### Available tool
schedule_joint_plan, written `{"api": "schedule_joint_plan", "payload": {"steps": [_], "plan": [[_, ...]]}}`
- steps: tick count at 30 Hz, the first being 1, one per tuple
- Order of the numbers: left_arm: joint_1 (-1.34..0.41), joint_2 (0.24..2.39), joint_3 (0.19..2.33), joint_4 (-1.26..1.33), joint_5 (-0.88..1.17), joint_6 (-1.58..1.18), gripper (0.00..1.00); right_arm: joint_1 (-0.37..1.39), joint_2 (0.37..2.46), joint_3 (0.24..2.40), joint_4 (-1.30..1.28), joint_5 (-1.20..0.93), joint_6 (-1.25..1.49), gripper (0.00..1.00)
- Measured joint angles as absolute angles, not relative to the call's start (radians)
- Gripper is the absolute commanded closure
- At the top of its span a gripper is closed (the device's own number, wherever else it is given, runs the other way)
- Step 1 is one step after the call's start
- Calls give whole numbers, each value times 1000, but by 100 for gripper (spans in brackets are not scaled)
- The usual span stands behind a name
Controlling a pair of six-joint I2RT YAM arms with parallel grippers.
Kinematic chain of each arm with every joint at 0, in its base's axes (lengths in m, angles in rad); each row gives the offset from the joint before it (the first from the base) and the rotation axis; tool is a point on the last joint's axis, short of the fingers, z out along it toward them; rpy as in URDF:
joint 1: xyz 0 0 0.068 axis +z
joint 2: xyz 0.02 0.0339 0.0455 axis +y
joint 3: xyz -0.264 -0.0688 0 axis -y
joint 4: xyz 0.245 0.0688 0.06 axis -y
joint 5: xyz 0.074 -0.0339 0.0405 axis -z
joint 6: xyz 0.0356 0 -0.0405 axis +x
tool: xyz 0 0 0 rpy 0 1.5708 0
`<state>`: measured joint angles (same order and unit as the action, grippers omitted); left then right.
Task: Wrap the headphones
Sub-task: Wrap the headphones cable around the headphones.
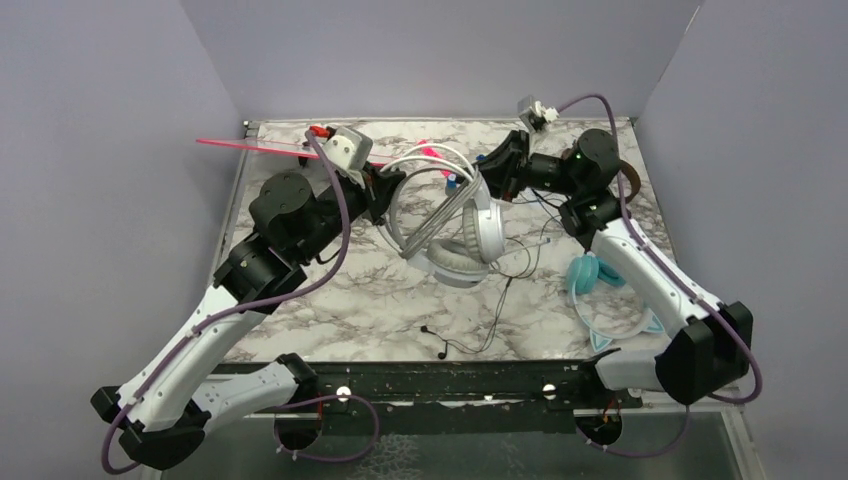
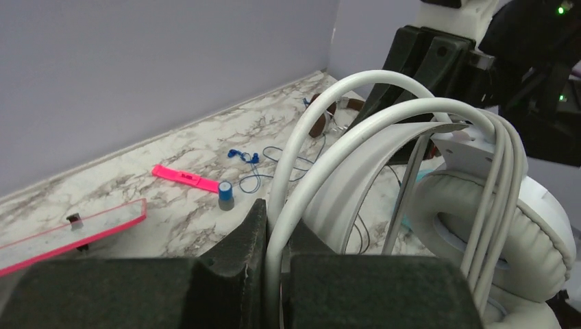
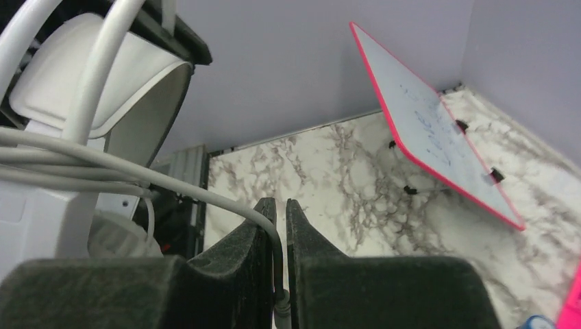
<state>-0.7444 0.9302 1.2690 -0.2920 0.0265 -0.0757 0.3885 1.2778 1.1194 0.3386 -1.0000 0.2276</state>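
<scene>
The white headphones (image 1: 480,230) hang above the middle of the tabletop (image 1: 350,300), their cord (image 2: 274,253) looped over the headband; the left jaws are clamped on this cord; the right jaws, nearly together, pinch it too; the teal headphones (image 1: 585,275) lie beside the right arm.

Marble-patterned tabletop (image 1: 370,300), teal headphones (image 1: 590,275) laid near the right edge, thin black cord (image 1: 480,335) trailed across the front, brown headphones (image 2: 322,116) set in the far right corner, pink strip (image 2: 185,178), blue-capped cylinder (image 2: 225,195) and blue earbuds (image 2: 243,156) laid near the back wall, pink-edged board (image 2: 68,233) stood tilted at back left.
</scene>
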Motion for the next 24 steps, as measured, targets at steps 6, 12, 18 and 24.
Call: {"api": "schedule_joint_plan", "payload": {"steps": [6, 12, 18, 24], "plan": [[-743, 997, 1269, -258, -119, -222, 100, 403, 1396, 1072, 557, -878, 604, 80], [-743, 1010, 1277, -261, -176, -247, 100, 405, 1444, 1023, 720, -854, 774, 76], [-744, 1011, 1309, -248, -186, -251, 100, 359, 1442, 1062, 708, -916, 765, 70], [-750, 1008, 1314, -229, -185, -250, 100, 259, 1430, 1229, 446, -1074, 599, 70]]}}
